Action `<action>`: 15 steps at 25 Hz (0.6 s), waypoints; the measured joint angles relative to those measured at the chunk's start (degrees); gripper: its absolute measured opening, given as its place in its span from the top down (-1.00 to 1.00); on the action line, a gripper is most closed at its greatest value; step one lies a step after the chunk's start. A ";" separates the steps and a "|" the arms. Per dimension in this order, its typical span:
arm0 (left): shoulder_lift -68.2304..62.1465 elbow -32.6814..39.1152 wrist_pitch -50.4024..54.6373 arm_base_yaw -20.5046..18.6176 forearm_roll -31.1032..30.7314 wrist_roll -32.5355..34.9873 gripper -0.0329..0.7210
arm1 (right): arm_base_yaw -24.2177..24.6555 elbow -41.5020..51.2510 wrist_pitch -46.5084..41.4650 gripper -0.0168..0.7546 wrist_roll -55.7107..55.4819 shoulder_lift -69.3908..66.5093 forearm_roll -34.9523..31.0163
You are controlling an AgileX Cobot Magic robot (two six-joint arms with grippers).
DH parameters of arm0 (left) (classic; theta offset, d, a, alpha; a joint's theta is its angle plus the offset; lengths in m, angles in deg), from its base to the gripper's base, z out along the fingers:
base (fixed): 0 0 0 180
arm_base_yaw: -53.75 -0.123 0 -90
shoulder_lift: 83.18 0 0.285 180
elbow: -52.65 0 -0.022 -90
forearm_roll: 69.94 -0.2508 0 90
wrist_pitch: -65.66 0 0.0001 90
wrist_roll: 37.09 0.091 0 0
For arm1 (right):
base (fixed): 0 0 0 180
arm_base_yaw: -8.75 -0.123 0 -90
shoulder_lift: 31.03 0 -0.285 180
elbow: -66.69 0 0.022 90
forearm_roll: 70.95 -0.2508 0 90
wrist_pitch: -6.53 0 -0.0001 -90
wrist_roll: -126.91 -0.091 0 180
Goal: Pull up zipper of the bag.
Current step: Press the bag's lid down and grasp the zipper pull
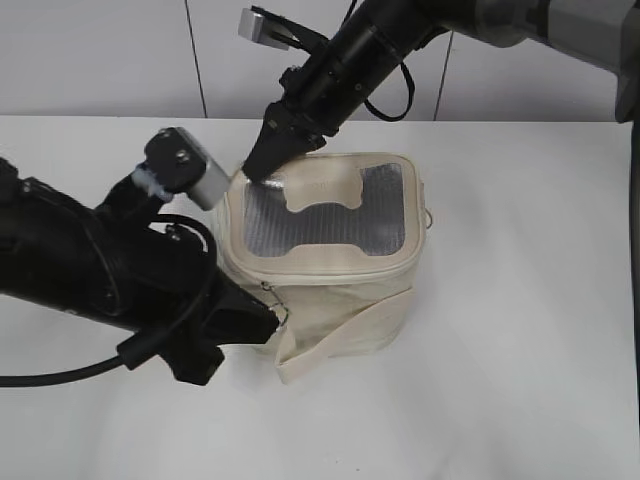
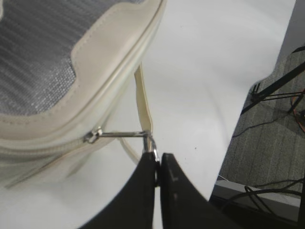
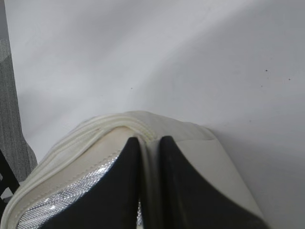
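The left gripper (image 2: 156, 164) has its two black fingers pressed together on the silver metal ring pull (image 2: 125, 135) of a slider on the zipper (image 2: 57, 151), at the near left corner of the bag (image 1: 330, 300). The pull is stretched out straight from the slider to the fingertips. The right gripper (image 3: 149, 143) comes down on the far left corner of the lid; its fingers are nearly together and a narrow fold of the cream rim sits between them.

The bag is a small boxy one of cream fabric, standing in the middle of the white table (image 1: 520, 380). Its lid is a rounded rectangle with a grey ribbed panel (image 1: 330, 225) that looks shiny. A flat cream strap (image 1: 345, 345) crosses the near side. No writing can be read.
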 joint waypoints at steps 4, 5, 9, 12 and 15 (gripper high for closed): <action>-3.45 -2.56 -0.80 2.14 0.54 0.00 0.93 | 0.00 0.00 0.00 0.71 -0.12 0.00 0.12; -4.68 -3.42 -0.75 2.38 0.66 0.00 0.93 | 0.00 0.00 0.00 0.71 -0.11 0.00 0.17; -8.58 -8.38 2.22 2.61 0.78 0.00 0.93 | 0.00 0.00 0.05 0.71 -0.17 0.00 0.23; -9.29 -10.18 2.68 4.27 0.40 -0.02 0.93 | 0.17 0.00 0.05 0.71 -0.32 0.00 0.34; -9.29 -10.31 2.11 5.45 0.20 -0.18 0.93 | 0.16 0.00 0.05 0.71 -0.32 0.00 0.33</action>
